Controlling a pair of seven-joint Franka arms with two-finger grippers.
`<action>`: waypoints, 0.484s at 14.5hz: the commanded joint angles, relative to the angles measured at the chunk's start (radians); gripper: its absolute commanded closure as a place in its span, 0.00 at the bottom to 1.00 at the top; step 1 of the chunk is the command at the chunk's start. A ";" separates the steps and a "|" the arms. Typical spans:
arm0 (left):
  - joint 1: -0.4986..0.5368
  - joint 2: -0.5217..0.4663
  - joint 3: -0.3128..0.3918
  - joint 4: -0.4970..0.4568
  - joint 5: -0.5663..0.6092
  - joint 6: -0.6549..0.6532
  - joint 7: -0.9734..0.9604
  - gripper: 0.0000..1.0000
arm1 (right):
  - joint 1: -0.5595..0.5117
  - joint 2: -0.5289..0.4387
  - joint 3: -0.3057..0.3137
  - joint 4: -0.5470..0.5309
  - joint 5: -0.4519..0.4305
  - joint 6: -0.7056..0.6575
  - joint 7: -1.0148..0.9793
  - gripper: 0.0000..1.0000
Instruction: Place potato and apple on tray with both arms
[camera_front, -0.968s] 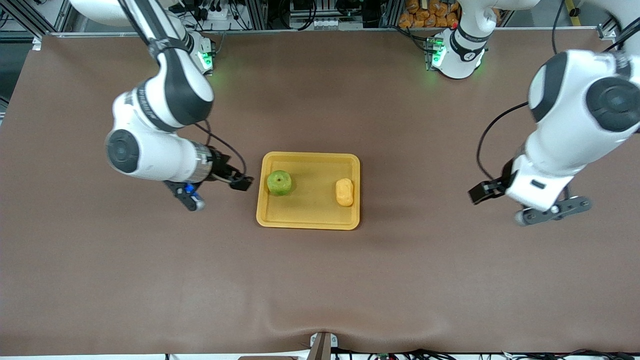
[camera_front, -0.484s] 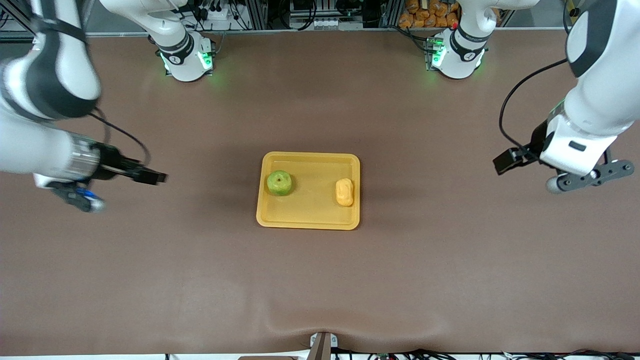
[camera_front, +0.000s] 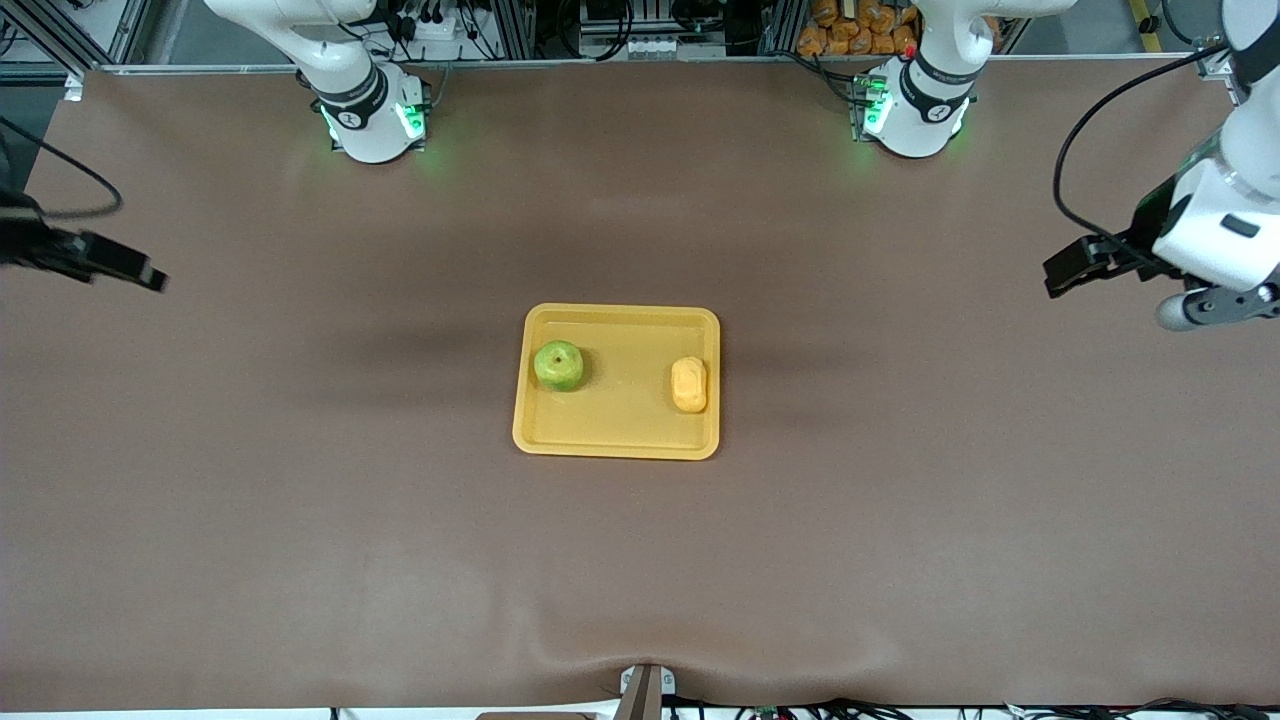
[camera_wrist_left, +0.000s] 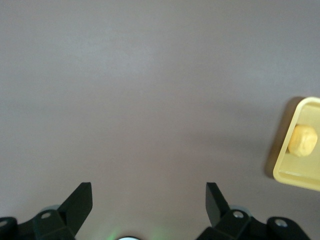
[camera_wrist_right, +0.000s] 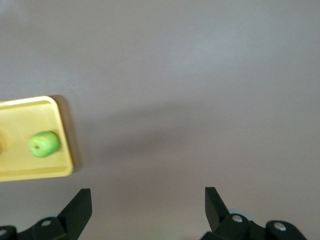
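Note:
The yellow-orange tray (camera_front: 625, 400) lies at the middle of the table. The green apple (camera_front: 558, 365) rests on it toward the right arm's end. The yellow-orange potato (camera_front: 689, 384) rests on it toward the left arm's end. My left gripper (camera_front: 1215, 302) is up over bare table at the left arm's end; in its wrist view it (camera_wrist_left: 148, 187) is open and empty, with the tray's rim (camera_wrist_left: 282, 170) and potato (camera_wrist_left: 303, 140) far off. My right gripper (camera_wrist_right: 147, 192) is open and empty over bare table, at the front view's edge; its wrist view shows the tray (camera_wrist_right: 30, 172) and apple (camera_wrist_right: 44, 144).
The brown mat (camera_front: 640, 560) covers the whole table. The right arm's base (camera_front: 370, 110) and the left arm's base (camera_front: 915, 105) stand along the table's edge farthest from the front camera. The right arm's black gripper pokes in at that arm's end.
Both arms have drawn away from the tray toward their own ends of the table and risen. The apple and potato have stayed on the tray.

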 joint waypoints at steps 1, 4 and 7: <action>0.068 -0.076 -0.030 -0.075 -0.026 -0.006 0.063 0.00 | 0.001 -0.055 0.004 -0.001 -0.048 -0.014 -0.061 0.00; 0.072 -0.155 -0.032 -0.165 -0.036 -0.006 0.065 0.00 | 0.013 -0.053 0.016 0.059 -0.101 -0.039 -0.082 0.00; 0.071 -0.196 -0.035 -0.204 -0.050 -0.009 0.120 0.00 | 0.013 -0.056 0.025 0.085 -0.109 -0.105 -0.071 0.00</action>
